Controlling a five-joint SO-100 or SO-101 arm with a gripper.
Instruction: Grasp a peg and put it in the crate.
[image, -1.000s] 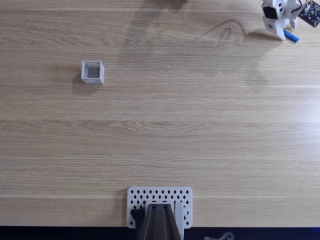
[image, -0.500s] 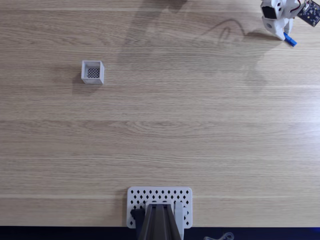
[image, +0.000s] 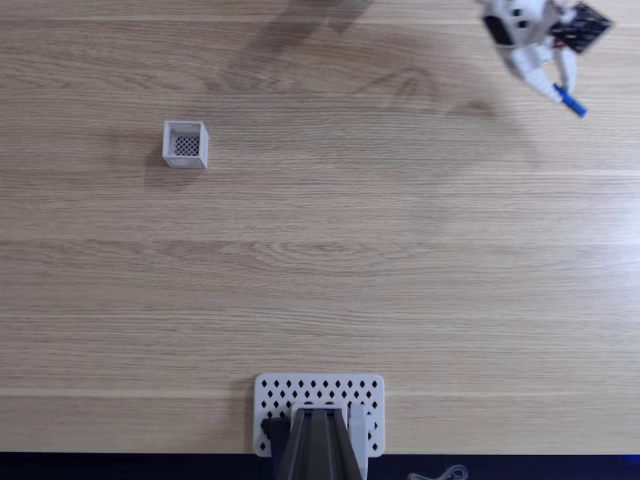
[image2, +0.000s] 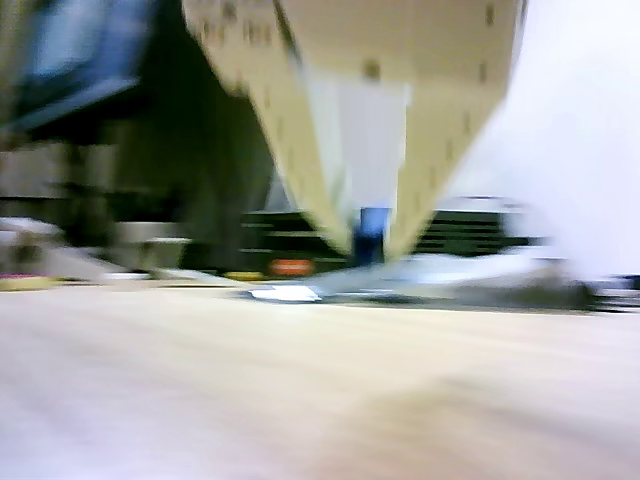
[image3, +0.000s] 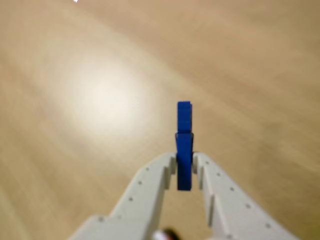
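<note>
The bright blue peg (image3: 184, 145) is clamped between the two white fingers of my gripper (image3: 184, 162), standing out past the fingertips above the wooden table. In the fixed view the gripper (image: 560, 88) is at the top right corner, lifted off the table, with the peg (image: 570, 101) sticking out below it. In the blurred other view the peg (image2: 373, 233) shows as a blue patch between the pale fingers. The crate (image: 186, 144), a small white open box with a dark mesh bottom, stands far to the left in the fixed view.
A flat white perforated plate (image: 270, 395) lies at the bottom middle of the fixed view, carrying the arm's dark base (image: 318, 445). Bare wooden tabletop (image: 380, 250) stretches between the gripper and the crate. Dark clutter shows beyond the table's far edge in the other view.
The gripper has shifted left and risen with the peg in it, so the peg now hangs lower in the fixed view. The shadows on the table moved. The crate stayed put.
</note>
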